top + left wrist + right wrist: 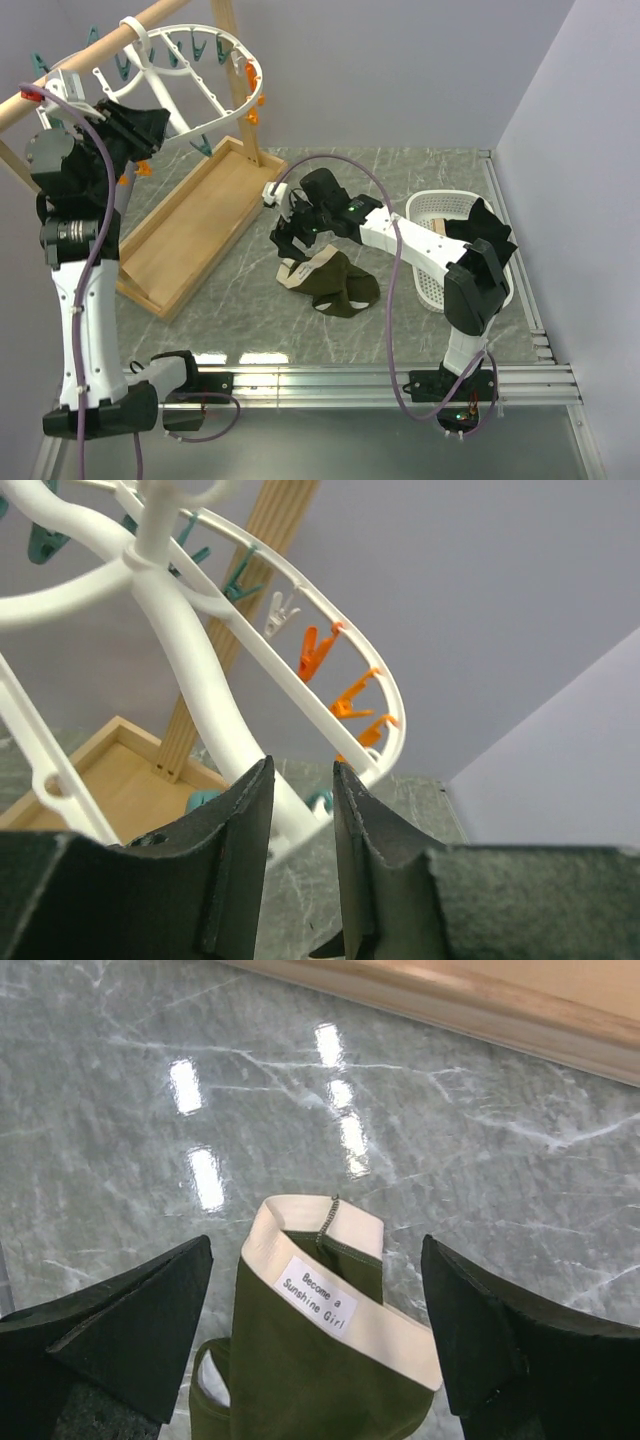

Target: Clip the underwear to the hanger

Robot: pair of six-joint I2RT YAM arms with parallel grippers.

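Note:
The underwear (338, 285), olive green with a pale beige waistband, lies crumpled on the table. My right gripper (295, 245) hovers just over its waistband end. In the right wrist view the jaws (315, 1245) stand wide open on either side of the underwear (300, 1370), not touching it; a white label shows on the band. The white hanger (200, 85) hangs from the wooden pole at the upper left. My left gripper (160, 128) is raised beside it. In the left wrist view the left gripper (302, 765) shows a narrow empty gap, with the hanger's bar (190, 650) just beyond the tips.
Teal clothespins (45, 542) and orange clothespins (318, 652) dangle from the hanger's rim. A wooden tray (190, 230) on the stand's base lies left of the underwear. A white basket (430, 215) sits at the right, by the right arm. Walls close off the back and right.

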